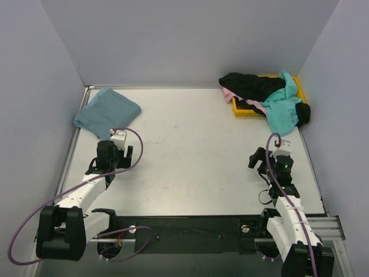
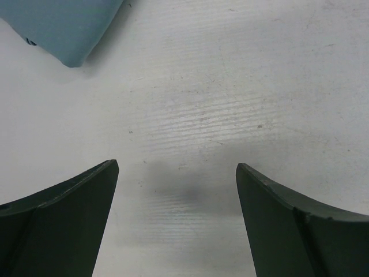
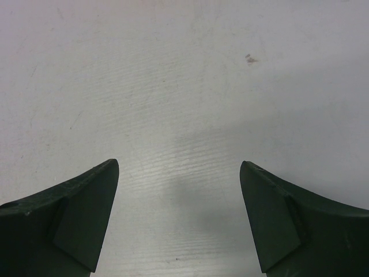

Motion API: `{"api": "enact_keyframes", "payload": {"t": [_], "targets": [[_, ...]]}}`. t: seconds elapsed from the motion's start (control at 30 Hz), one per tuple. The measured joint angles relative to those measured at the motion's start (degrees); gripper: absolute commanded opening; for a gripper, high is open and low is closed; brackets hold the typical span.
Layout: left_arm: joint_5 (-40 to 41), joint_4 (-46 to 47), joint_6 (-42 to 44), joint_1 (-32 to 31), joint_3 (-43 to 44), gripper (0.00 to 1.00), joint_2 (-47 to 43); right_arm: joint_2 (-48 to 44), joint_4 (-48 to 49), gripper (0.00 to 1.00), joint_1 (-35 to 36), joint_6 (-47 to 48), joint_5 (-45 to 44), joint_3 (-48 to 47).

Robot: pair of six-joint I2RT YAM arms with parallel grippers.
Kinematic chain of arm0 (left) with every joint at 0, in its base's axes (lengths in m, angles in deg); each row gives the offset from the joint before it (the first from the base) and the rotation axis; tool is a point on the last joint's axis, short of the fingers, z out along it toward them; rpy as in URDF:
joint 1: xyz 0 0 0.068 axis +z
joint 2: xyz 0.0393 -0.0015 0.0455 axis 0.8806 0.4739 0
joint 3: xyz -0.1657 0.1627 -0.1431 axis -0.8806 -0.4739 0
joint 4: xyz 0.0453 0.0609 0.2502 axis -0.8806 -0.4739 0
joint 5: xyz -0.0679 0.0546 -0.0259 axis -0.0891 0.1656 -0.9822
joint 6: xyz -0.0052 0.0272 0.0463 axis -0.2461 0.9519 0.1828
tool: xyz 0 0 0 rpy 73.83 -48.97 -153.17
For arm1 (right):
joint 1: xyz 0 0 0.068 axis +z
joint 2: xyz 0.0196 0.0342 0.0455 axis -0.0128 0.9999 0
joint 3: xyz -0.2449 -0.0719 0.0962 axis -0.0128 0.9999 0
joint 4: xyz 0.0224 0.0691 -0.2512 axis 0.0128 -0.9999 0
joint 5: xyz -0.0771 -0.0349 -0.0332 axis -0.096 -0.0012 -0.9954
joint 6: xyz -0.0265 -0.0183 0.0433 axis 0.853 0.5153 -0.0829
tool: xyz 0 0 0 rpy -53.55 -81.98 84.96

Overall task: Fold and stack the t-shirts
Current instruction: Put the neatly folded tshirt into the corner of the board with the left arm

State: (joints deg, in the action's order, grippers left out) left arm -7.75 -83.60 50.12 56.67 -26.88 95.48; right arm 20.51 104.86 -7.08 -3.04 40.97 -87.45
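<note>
A folded slate-teal t-shirt (image 1: 106, 111) lies at the far left of the table; its corner shows in the left wrist view (image 2: 63, 26). A heap of unfolded t-shirts sits on the bin at the far right: a black one (image 1: 252, 85), a pink one (image 1: 229, 94) and a bright turquoise one (image 1: 283, 107). My left gripper (image 1: 115, 151) is open and empty over bare table just near of the folded shirt, fingers (image 2: 69, 213) apart. My right gripper (image 1: 271, 157) is open and empty over bare table, near of the heap, fingers (image 3: 288, 219) apart.
A yellow plastic bin (image 1: 245, 108) stands in the far right corner under the heap. Grey walls close the table on the left, back and right. A dark rail (image 1: 190, 231) runs along the near edge between the arm bases. Purple cables loop beside each arm.
</note>
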Motion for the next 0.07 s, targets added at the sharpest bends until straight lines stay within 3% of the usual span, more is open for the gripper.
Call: {"api": "enact_keyframes", "payload": {"t": [0.07], "targets": [[0.09,0.00,-0.04,0.00,0.00,0.94,0.00,0.00,0.00,0.81,0.00,0.02,0.00,0.00]]}}
